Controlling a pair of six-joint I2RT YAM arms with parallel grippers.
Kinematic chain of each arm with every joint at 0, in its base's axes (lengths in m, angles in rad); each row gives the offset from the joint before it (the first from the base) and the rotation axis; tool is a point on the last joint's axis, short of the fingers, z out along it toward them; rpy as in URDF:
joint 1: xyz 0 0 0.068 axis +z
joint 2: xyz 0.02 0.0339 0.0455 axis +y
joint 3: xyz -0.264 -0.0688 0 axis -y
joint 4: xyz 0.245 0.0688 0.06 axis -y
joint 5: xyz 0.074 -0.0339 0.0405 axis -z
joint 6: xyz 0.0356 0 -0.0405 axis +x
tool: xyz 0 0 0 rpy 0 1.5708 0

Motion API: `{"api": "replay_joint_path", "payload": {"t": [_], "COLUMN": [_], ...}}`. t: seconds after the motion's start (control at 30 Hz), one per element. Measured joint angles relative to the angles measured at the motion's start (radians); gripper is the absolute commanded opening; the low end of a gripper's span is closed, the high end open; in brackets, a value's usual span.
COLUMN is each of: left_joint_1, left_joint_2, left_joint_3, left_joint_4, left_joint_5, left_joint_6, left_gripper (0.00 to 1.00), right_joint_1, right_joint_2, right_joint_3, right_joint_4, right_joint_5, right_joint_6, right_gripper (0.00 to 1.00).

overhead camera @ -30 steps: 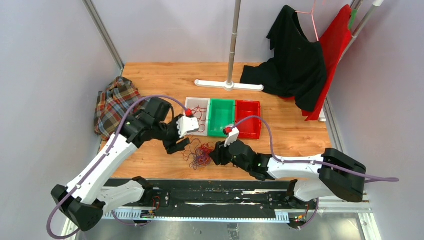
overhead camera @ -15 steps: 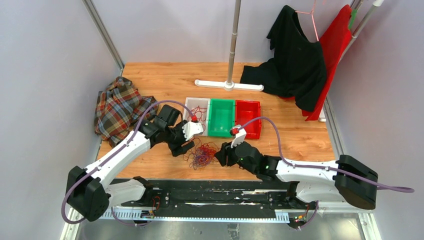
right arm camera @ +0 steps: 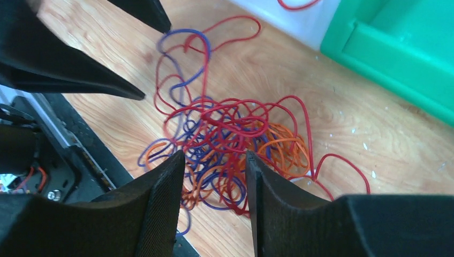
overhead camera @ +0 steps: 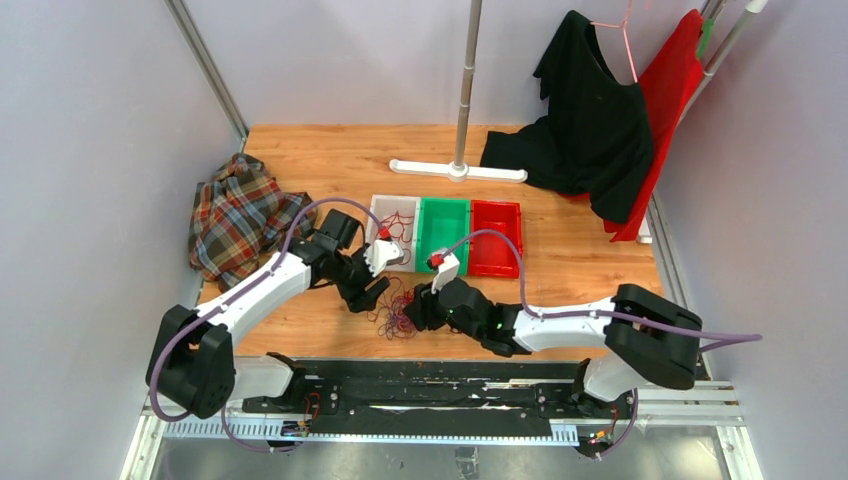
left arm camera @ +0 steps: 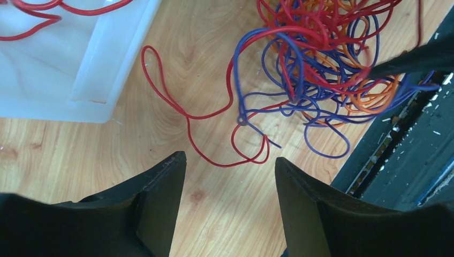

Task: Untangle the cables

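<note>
Lying on the wooden table point(overhead camera: 600, 285) before the white bin point(left arm camera: 99, 64), the cables point(overhead camera: 398, 312) form a roundish clump, with red loops trailing toward the left gripper point(left arm camera: 230, 160), which gapes empty. The right gripper point(right arm camera: 214, 157) straddles the strands with parted jaws, clamping none.

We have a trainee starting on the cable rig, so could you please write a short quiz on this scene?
1. True or false: the left gripper stands open, holding nothing.
2. Which colours make up the cables? A) green, yellow, white; B) red, orange, purple; C) black, grey, brown.
3. Which bin holds a few of them?
Key: 1 true; 2 B; 3 the white bin.
</note>
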Motion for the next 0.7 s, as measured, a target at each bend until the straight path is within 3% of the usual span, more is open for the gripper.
{"api": "replay_joint_path", "payload": {"t": [0.3, 0.7], "left_joint_1": [0.000, -0.047], "left_joint_2": [0.039, 0.101], "left_joint_3": [-0.031, 0.013], "left_joint_4": [0.022, 0.018], "left_joint_5": [0.055, 0.171], "left_joint_6": [0.022, 0.058], "left_gripper": [0.66, 0.66], "right_joint_1": [0.001, 0.002], "right_joint_2": [0.029, 0.018], "right_joint_3": [-0.114, -0.135], "right_joint_4": [0.050, 0.066], "right_joint_5": [-0.001, 0.000], "right_joint_6": [0.042, 0.060], "right_gripper": [0.37, 0.33]}}
